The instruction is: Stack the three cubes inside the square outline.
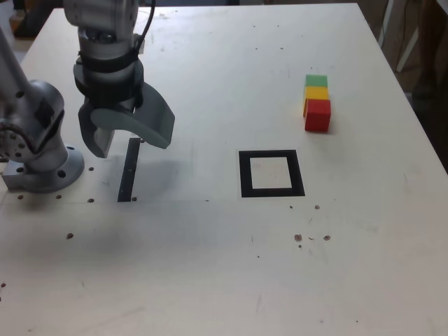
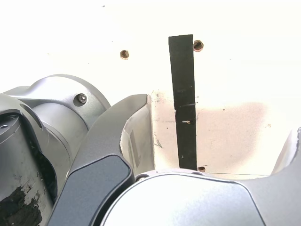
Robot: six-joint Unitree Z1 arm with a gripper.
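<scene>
White worktop (image 1: 210,259), exterior view: red cube (image 1: 318,115), yellow cube (image 1: 316,92) and green cube (image 1: 316,79) in a near-to-far row toward the far right edge. Square outline (image 1: 246,175), black, nearer and left of them; bare surface between. End effector (image 1: 133,143), grey, left, released, above the worktop.
Wrist view: jaws parted, black strip (image 2: 184,94) visible between.

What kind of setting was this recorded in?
Probably a lab or workshop bench: a robot arm's round base sits on a pale tabletop dotted with drilled holes, with a black tape square marked on it.
</scene>
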